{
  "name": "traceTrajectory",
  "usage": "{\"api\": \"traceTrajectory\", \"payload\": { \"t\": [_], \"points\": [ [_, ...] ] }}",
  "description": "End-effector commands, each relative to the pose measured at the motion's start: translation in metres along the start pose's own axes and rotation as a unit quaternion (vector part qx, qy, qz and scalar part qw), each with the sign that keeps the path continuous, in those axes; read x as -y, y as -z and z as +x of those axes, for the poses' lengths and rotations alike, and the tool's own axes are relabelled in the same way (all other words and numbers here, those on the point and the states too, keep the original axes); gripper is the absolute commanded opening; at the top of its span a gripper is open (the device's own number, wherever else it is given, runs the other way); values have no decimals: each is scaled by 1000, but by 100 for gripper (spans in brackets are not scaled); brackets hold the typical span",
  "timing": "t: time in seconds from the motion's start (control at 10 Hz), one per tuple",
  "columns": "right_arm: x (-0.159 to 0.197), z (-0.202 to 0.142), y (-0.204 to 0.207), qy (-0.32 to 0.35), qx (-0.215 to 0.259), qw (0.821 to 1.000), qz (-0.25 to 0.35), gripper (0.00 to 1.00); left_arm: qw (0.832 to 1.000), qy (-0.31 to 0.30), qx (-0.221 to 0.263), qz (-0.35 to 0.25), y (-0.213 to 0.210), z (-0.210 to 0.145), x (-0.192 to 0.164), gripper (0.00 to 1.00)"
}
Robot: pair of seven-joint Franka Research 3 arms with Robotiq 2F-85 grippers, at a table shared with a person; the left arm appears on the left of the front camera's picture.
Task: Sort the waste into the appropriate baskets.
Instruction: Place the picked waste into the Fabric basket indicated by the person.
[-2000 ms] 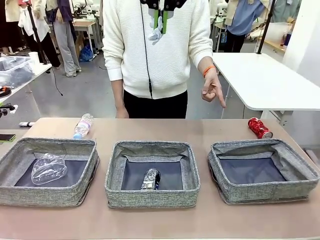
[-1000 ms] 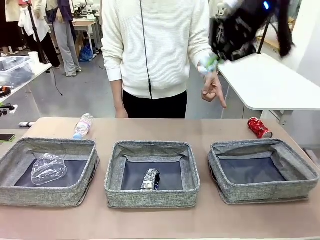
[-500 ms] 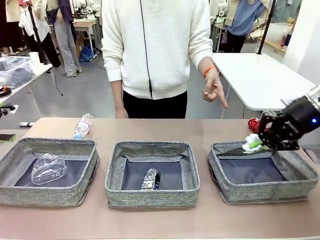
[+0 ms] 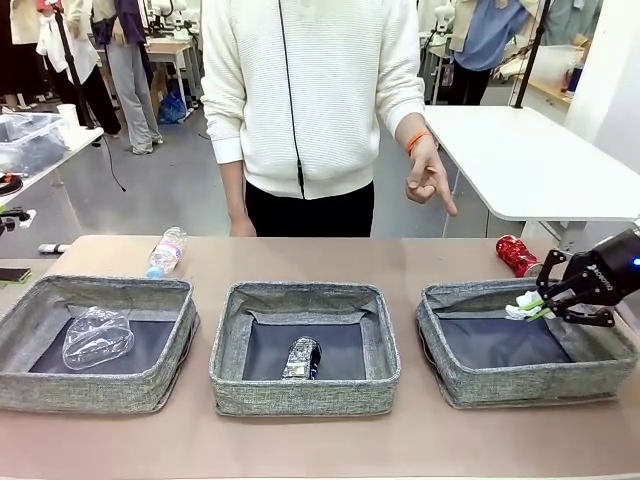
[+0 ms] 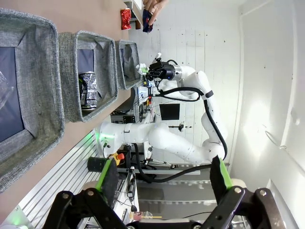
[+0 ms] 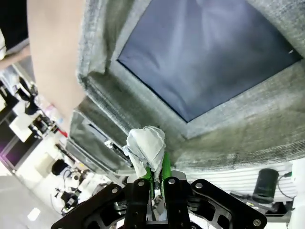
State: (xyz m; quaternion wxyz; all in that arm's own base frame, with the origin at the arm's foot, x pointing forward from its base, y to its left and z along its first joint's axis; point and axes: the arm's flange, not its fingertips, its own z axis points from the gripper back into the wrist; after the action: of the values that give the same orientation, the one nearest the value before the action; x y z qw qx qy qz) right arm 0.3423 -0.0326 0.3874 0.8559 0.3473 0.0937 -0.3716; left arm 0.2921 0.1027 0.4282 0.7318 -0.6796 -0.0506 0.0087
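Baskets, three alike in grey woven fabric with dark bottoms, stand in a row on the brown table, which spans the whole front view. Person in a white ribbed sweater stands at the far edge, behind the middle basket; one hand hangs with a finger pointing down, an orange band at the wrist. Left basket holds a crushed clear bottle lying on its dark bottom. Middle basket holds a dark can lying on its side, end toward the camera. Right basket shows a bare dark bottom. Right arm comes in low from the right edge, its right gripper over the far-right part of the right basket, just inside the rim. In the left wrist view the left gripper has its green-padded fingers spread wide with nothing between them, off the near side of the table. A second clear bottle lies on the table beyond the left basket, near the far edge. Red can lies on the table just beyond the right basket's far-right corner. Paper ball, white and crumpled, is pinched between the right gripper's closed fingers; the right wrist view shows it jutting from the pads, with the basket's dark floor beyond.
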Motion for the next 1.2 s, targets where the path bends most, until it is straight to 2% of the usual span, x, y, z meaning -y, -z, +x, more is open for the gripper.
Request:
{"api": "traceTrajectory", "payload": {
  "t": [0.0, 0.2, 0.3, 0.4, 0.5, 0.6, 0.7, 1.1],
  "points": [
    [22, -34, 27, 4, 13, 1000, 18, 8, 1000, 1, 0, 0, -1, -2, 2, 100],
    [18, -34, 26, 3, 15, 1000, 9, 8, 1000, 1, 0, 0, -1, -2, 2, 100],
    [18, -35, 26, -2, 18, 1000, 11, 63, 1000, 1, 0, 0, -1, -2, 2, 100],
    [16, -36, 25, -2, 23, 1000, 7, 64, 1000, 1, 0, 0, -1, -2, 2, 100],
    [14, -36, 24, -2, 28, 1000, 6, 100, 1000, 1, 0, 0, -1, -2, 2, 100],
    [13, -36, 22, -1, 31, 1000, 7, 67, 1000, 1, 0, 0, -1, -2, 2, 100],
    [13, -35, 22, 1, 33, 999, 5, 100, 1000, 1, 0, 0, -1, -2, 2, 100],
    [11, -36, 22, 0, 35, 999, 10, 100, 1000, 1, 0, 0, -1, -2, 2, 100]
  ]
}}
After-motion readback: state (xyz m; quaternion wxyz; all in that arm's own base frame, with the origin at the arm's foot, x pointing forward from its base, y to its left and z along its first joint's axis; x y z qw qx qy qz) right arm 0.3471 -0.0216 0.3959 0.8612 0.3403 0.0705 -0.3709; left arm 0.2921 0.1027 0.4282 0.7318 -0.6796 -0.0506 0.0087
